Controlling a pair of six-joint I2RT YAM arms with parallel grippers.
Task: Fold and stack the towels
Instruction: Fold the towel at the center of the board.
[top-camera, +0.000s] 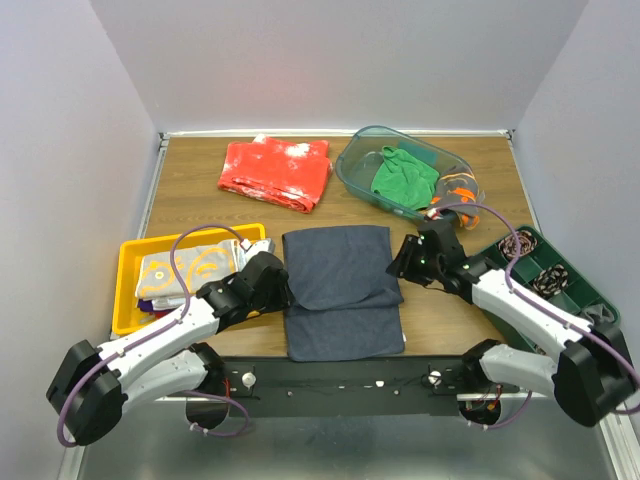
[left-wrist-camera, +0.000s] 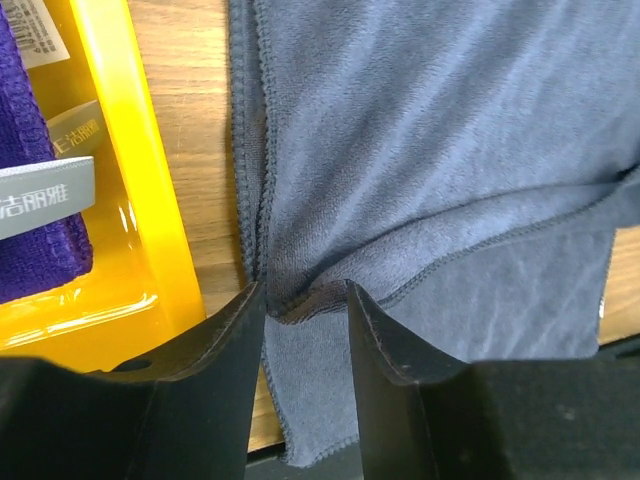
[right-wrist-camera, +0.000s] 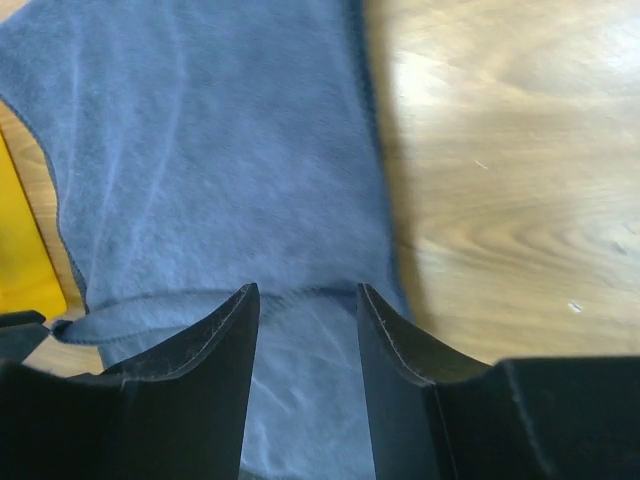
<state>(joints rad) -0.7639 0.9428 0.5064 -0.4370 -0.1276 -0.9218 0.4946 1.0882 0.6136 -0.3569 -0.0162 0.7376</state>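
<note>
A dark navy towel (top-camera: 340, 285) lies on the table between the arms, its far part folded over toward me and stopping short of the near edge, so a strip of the lower layer shows. My left gripper (top-camera: 283, 285) is at its left edge, open; in the left wrist view its fingertips (left-wrist-camera: 305, 290) straddle the fold's corner on the navy towel (left-wrist-camera: 430, 150) without pinching it. My right gripper (top-camera: 398, 262) is open at the right edge, just above the navy towel (right-wrist-camera: 200, 150), with the folded hem between its fingertips (right-wrist-camera: 308, 290).
A yellow tray (top-camera: 127, 290) on the left holds a grey-and-yellow towel (top-camera: 190, 268) and a purple one (left-wrist-camera: 30, 200). A clear bin (top-camera: 352, 175) at the back holds a green towel (top-camera: 403, 178) and a grey-orange one (top-camera: 455, 188). A red cloth (top-camera: 277, 172) lies at the back, a green tray (top-camera: 545, 270) on the right.
</note>
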